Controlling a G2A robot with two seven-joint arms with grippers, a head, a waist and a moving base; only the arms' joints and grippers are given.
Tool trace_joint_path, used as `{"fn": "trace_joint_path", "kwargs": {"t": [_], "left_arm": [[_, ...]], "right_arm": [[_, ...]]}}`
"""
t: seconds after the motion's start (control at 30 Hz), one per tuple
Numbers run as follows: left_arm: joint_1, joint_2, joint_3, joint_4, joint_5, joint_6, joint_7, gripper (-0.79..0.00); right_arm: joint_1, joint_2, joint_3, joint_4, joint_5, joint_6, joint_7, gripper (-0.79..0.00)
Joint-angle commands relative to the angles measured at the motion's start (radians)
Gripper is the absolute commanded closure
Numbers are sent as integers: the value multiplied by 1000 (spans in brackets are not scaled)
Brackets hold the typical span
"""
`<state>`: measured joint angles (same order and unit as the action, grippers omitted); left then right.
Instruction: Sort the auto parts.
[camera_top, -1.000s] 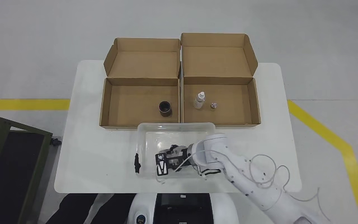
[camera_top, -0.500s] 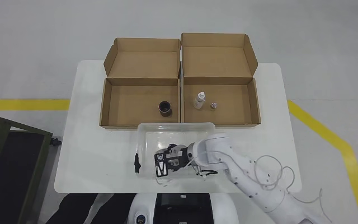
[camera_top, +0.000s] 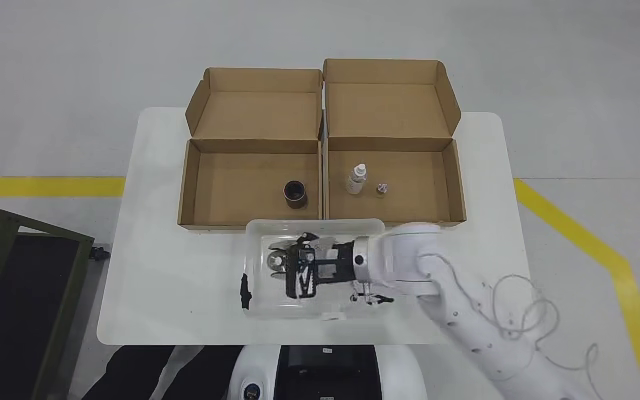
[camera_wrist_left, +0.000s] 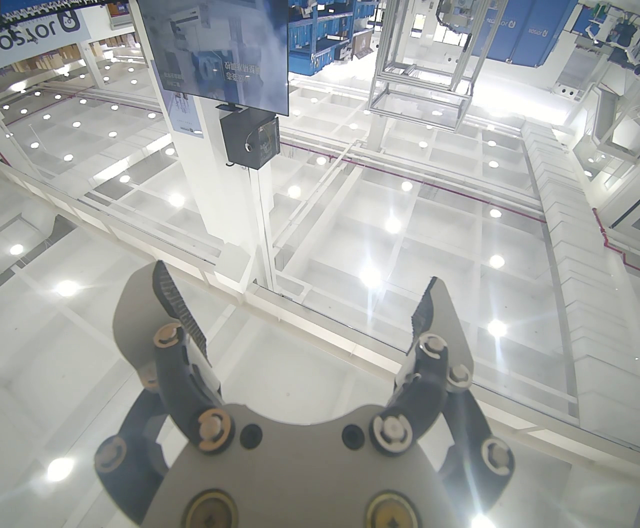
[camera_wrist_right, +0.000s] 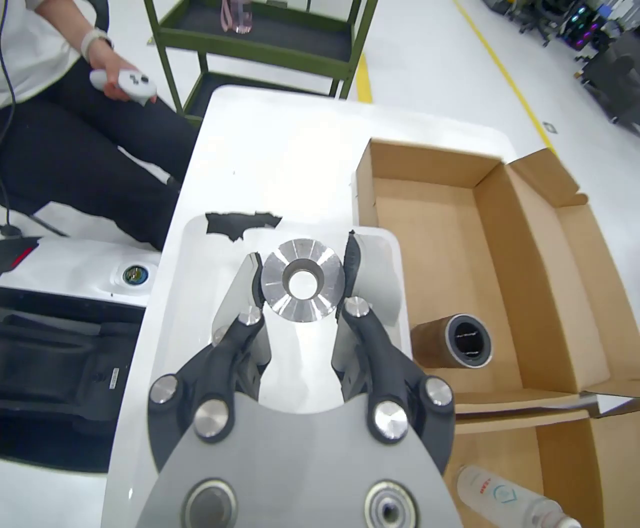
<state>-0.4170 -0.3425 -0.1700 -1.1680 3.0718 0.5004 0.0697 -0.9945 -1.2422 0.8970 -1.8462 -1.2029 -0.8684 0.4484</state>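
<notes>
My right gripper (camera_wrist_right: 302, 254) is shut on a silver metal ring (camera_wrist_right: 280, 272) with a round centre hole, held over the clear plastic tray (camera_wrist_right: 200, 280). From above, the ring (camera_top: 276, 262) and that gripper (camera_top: 287, 264) sit over the tray's (camera_top: 315, 226) left part. A dark cylindrical sleeve (camera_top: 294, 191) lies in the left cardboard box (camera_top: 205, 190); it also shows in the right wrist view (camera_wrist_right: 452, 346). The right box (camera_top: 440, 190) holds a white bottle (camera_top: 357, 179) and a small part (camera_top: 381, 187). My left gripper (camera_wrist_left: 295, 285) is open, pointing at the ceiling, holding nothing.
A black torn scrap (camera_top: 244, 290) lies at the tray's left rim. Both boxes stand side by side behind the tray, lids folded back. A dark green cart (camera_top: 35, 290) stands off the table's left side.
My right gripper, shut on the ring, has risen almost straight up over the tray, and the wrist has turned.
</notes>
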Motion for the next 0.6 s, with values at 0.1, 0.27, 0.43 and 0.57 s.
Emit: {"fn": "trace_joint_path", "kwargs": {"t": [0.1,0.27,0.43,0.57], "left_arm": [[0,0,0,0,0,0,0,-785],[0,0,0,0,0,0,0,-785],[0,0,0,0,0,0,0,-785],[0,0,0,0,0,0,0,-785]], "right_arm": [[-34,9,56,-56,44,19,-85,0],[-59,15,112,-106,99,47,-164,0],[-80,21,166,-149,144,67,-232,0],[-97,25,205,-183,175,73,-277,0]]}}
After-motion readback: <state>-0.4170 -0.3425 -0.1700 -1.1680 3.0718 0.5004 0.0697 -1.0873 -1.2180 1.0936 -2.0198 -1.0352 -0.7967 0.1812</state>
